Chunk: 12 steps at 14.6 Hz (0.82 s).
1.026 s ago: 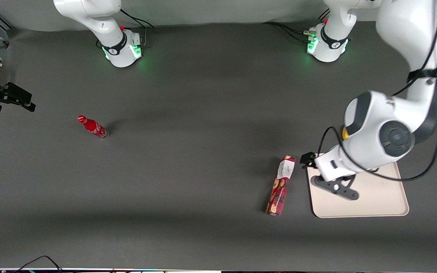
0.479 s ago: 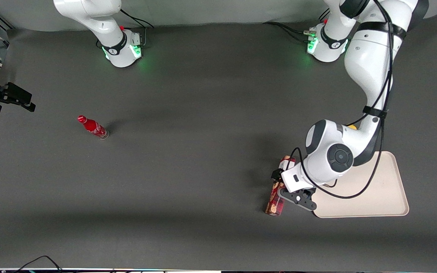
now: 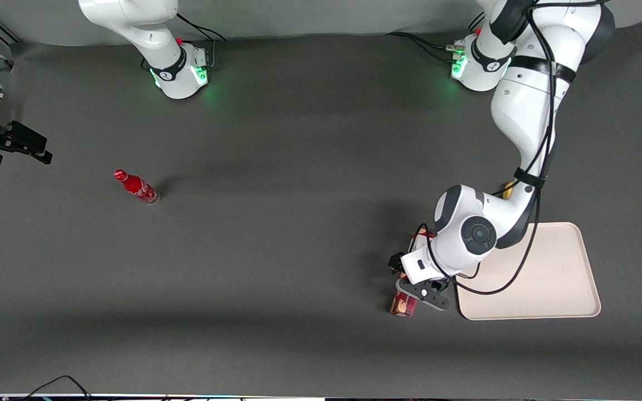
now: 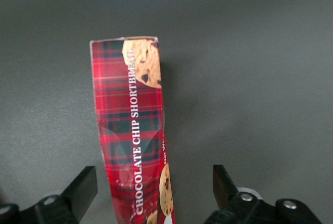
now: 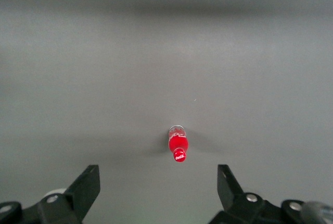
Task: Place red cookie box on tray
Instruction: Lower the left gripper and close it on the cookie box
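Observation:
The red cookie box (image 3: 404, 303) lies flat on the dark table, right beside the tray (image 3: 544, 278) and off it; my arm hides most of it in the front view. In the left wrist view the box (image 4: 130, 130) shows red tartan, cookie pictures and the words CHOCOLATE CHIP SHORTBREAD. My left gripper (image 3: 410, 278) hovers directly over the box, open, with one finger (image 4: 83, 187) on each long side of it and a gap to the carton on both sides. It holds nothing.
A small red bottle (image 3: 136, 186) lies toward the parked arm's end of the table; it also shows in the right wrist view (image 5: 177, 146). Cables run from the arm bases at the table's back edge.
My left gripper has moved from above the tray's edge sideways to above the cookie box and come lower. The box and the tray have not moved.

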Available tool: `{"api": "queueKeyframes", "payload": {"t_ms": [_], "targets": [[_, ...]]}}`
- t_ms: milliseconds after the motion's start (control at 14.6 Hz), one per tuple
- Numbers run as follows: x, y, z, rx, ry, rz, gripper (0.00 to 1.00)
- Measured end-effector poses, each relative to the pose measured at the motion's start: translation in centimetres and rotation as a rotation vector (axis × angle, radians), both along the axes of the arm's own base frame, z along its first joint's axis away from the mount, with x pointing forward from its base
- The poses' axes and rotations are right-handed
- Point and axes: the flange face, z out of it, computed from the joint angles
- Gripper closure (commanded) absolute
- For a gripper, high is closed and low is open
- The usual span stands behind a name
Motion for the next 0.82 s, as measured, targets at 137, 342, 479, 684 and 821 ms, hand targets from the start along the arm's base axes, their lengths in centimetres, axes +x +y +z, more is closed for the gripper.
{"api": "queueKeyframes", "payload": {"t_ms": [137, 342, 479, 684, 821], "targets": [[-0.1, 0.0, -0.5, 0.013, -0.001, -0.011, 0.57], [-0.1, 0.1, -0.6, 0.023, -0.003, -0.019, 0.69], [-0.3, 0.2, -1.1, 0.029, 0.006, -0.019, 0.84], [-0.7, 0.5, -1.7, 0.035, 0.017, -0.019, 1.0], [-0.6, 0.6, -1.6, 0.035, 0.015, -0.017, 1.0]]}}
